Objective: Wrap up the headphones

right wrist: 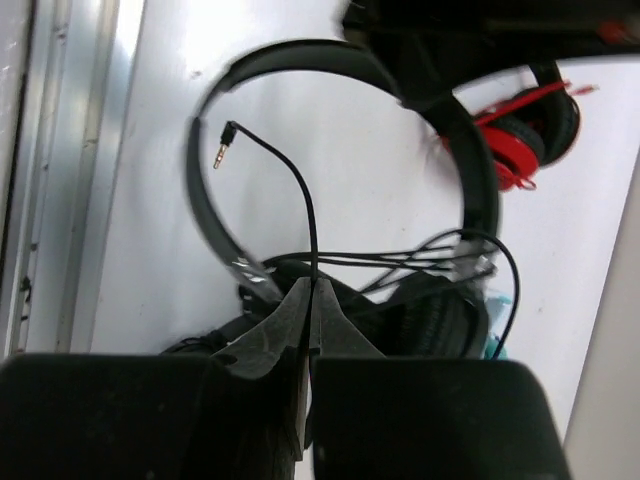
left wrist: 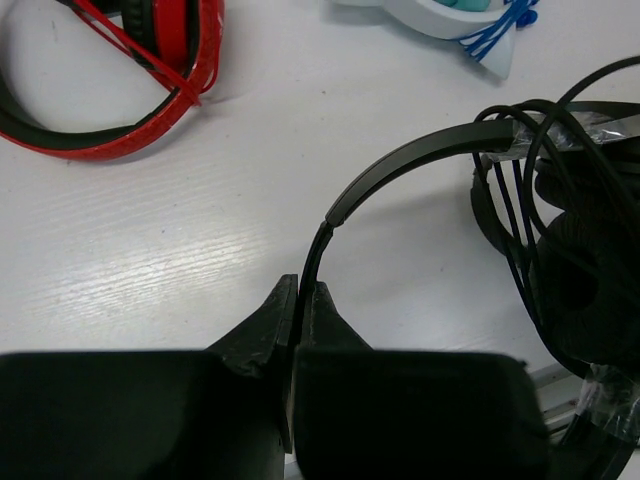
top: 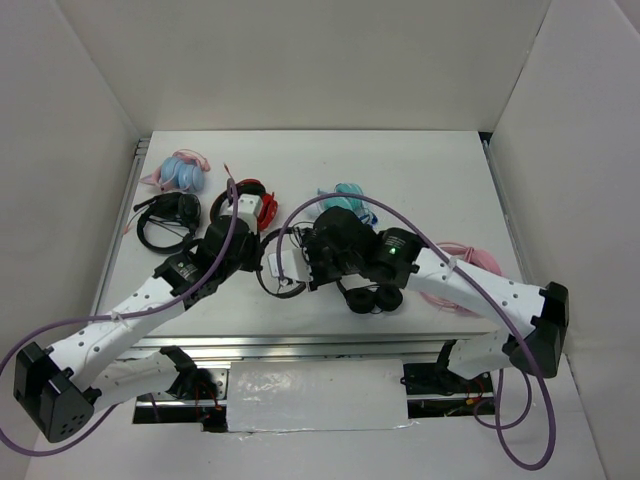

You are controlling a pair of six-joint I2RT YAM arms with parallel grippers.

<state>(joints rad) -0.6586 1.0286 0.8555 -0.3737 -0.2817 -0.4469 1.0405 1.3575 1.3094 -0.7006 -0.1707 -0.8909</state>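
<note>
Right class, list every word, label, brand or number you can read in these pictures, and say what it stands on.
None: no word, brand, number or sign can be read on the black headphones, the red headphones or the table.

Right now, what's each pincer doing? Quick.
Left pincer: shut on the headband of the headphones.
Right pincer: shut on their cable, a little back from the plug.

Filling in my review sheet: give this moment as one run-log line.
left gripper: shut on headband | right gripper: shut on cable | plug: loose | wrap: unfinished
</note>
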